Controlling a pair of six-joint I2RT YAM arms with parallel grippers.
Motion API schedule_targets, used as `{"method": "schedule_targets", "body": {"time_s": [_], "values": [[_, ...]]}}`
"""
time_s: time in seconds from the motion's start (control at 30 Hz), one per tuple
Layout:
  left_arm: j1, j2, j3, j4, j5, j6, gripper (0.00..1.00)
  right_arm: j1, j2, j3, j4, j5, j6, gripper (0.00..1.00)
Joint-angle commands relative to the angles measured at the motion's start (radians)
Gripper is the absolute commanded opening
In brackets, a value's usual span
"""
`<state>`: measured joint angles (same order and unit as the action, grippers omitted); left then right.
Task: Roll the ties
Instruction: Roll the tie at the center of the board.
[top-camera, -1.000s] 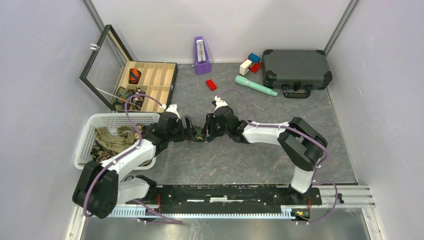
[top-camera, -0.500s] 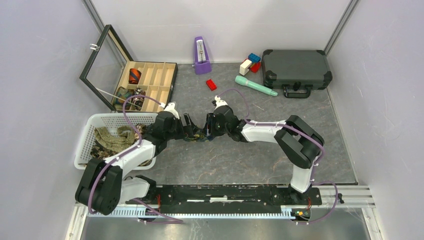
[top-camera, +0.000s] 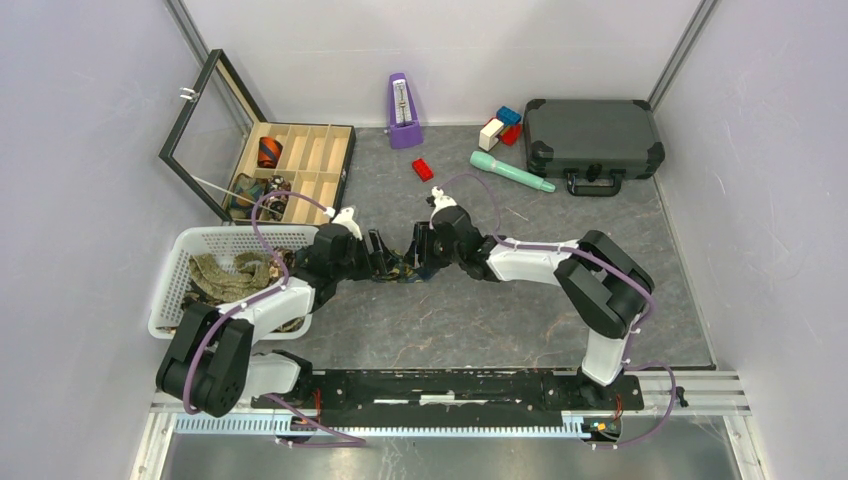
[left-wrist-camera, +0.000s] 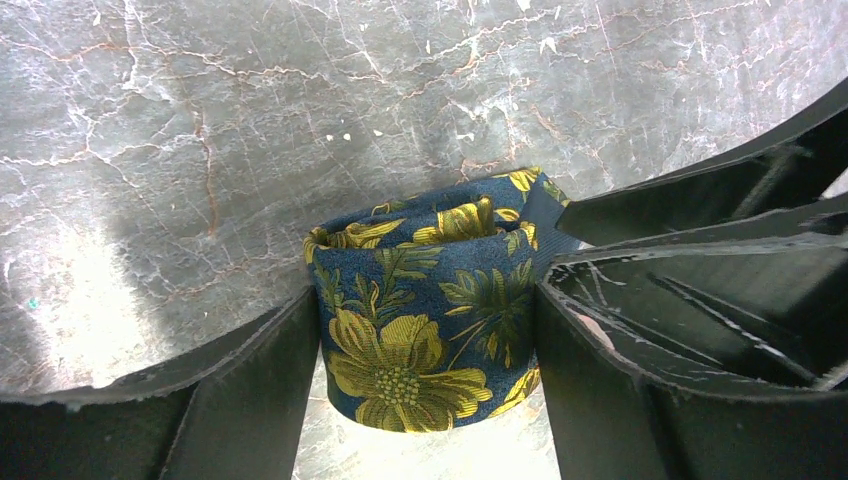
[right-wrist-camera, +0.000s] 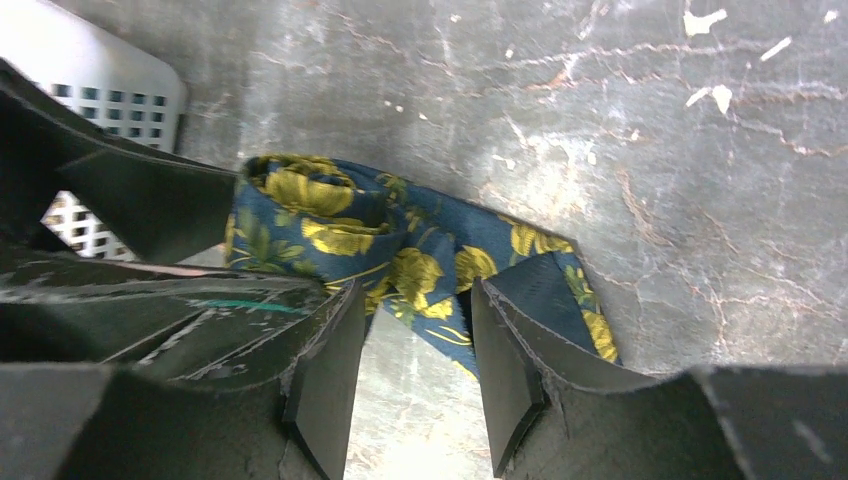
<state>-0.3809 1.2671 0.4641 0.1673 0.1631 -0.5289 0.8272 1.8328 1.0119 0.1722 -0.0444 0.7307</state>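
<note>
On the grey stone counter (top-camera: 480, 310), a wooden box with small rooms (top-camera: 325, 150) sits in the far left corner, its glass lid (top-camera: 205, 130) open. A white plastic basket (top-camera: 175, 265) sits by the left edge. A purple metronome (top-camera: 403, 110) stands at the far edge. A small red block (top-camera: 423, 169) and a teal handle-shaped tool (top-camera: 510, 171) lie near it. A dark grey hard case (top-camera: 592, 140) fills the far right corner.

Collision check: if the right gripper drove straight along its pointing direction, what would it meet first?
The navy floral tie, already between the right gripper's fingers; past that, probably the tabletop. The left gripper sits off to the side.
</note>
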Motion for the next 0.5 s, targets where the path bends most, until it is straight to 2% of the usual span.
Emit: {"method": "schedule_targets", "body": {"time_s": [0.0,0.1,0.47], "values": [[0.006,0.008,0.001,0.034,0.015,0.043,0.79,-0.005,-0.069,0.002,0.085,-0.060,-0.004,0.51],[0.006,0.010,0.001,0.032,0.019,0.047,0.76,-0.005,-0.060,0.017,0.091,-0.076,0.002,0.51],[0.005,0.015,0.004,0.029,0.046,0.058,0.78,-0.005,0.013,0.057,0.098,-0.096,0.030,0.53]]}}
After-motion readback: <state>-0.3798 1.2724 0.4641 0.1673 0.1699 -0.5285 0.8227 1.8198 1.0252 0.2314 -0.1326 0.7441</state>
